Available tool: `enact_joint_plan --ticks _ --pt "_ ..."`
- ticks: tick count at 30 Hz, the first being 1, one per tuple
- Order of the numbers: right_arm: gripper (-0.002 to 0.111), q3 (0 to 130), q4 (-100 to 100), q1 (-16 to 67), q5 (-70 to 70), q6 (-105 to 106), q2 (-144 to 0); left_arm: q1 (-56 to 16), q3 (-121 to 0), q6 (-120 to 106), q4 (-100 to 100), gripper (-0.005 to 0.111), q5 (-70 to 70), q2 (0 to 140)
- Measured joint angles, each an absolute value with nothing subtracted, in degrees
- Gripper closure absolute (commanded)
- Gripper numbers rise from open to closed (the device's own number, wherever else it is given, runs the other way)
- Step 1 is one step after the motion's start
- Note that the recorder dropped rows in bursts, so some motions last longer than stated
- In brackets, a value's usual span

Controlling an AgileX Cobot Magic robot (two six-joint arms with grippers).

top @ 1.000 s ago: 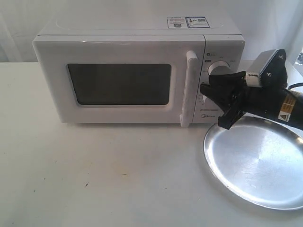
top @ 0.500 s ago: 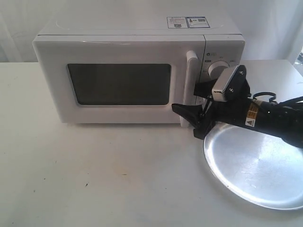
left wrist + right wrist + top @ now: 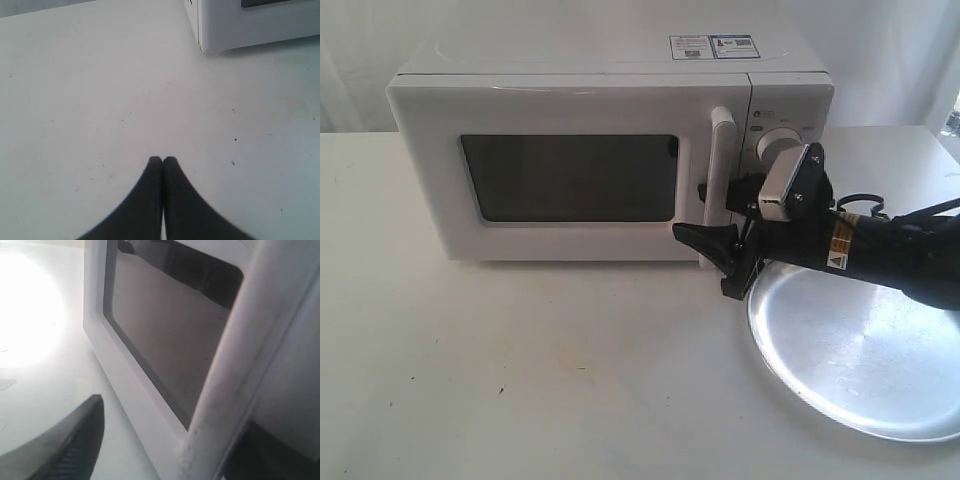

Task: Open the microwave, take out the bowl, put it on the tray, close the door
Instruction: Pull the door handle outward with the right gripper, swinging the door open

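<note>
The white microwave [image 3: 590, 150] stands at the back of the table with its door [image 3: 570, 180] closed. My right gripper [image 3: 688, 210] is open, reaching in from the right at the lower half of the vertical bar handle [image 3: 720, 180]. One finger [image 3: 705, 240] lies in front of the door and the other tip shows just past the handle. The right wrist view shows the handle [image 3: 235, 365] between the two fingers [image 3: 75, 445], with a gap on one side. The silver tray [image 3: 860, 350] lies at front right under that arm. The bowl is hidden. My left gripper [image 3: 162, 161] is shut and empty above the table.
In the left wrist view, the microwave's lower corner [image 3: 235, 25] sits beyond the left gripper over white tabletop [image 3: 100, 90]. Two round knobs [image 3: 775, 150] are on the panel right of the handle. The table's front left [image 3: 470, 380] is bare.
My right gripper has swung left and down from in front of the knobs to the door handle, and its fingers now straddle the bar. The door has stayed closed.
</note>
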State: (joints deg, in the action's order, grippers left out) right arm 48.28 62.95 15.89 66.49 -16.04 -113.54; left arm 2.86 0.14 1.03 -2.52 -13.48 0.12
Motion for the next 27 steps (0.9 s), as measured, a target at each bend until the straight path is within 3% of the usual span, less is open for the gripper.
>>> enact_joint_plan --ticks 11,13,18,27 --pt "0.108 50.3 73.7 16.1 68.6 -19.2 -114.4 2.9 0.1 1.0 -2.5 0.107 -13.5 0.1" --pt "0.104 50.3 73.4 16.1 68.6 -21.9 -114.2 2.9 0.1 1.0 -2.5 0.107 -13.5 0.1" --pt "0.074 50.3 75.8 16.0 66.5 -27.8 -111.0 2.9 0.1 1.0 -2.5 0.107 -13.5 0.1" --pt "0.075 51.1 89.2 15.5 64.2 -42.4 -106.8 2.9 0.1 1.0 -2.5 0.107 -13.5 0.1"
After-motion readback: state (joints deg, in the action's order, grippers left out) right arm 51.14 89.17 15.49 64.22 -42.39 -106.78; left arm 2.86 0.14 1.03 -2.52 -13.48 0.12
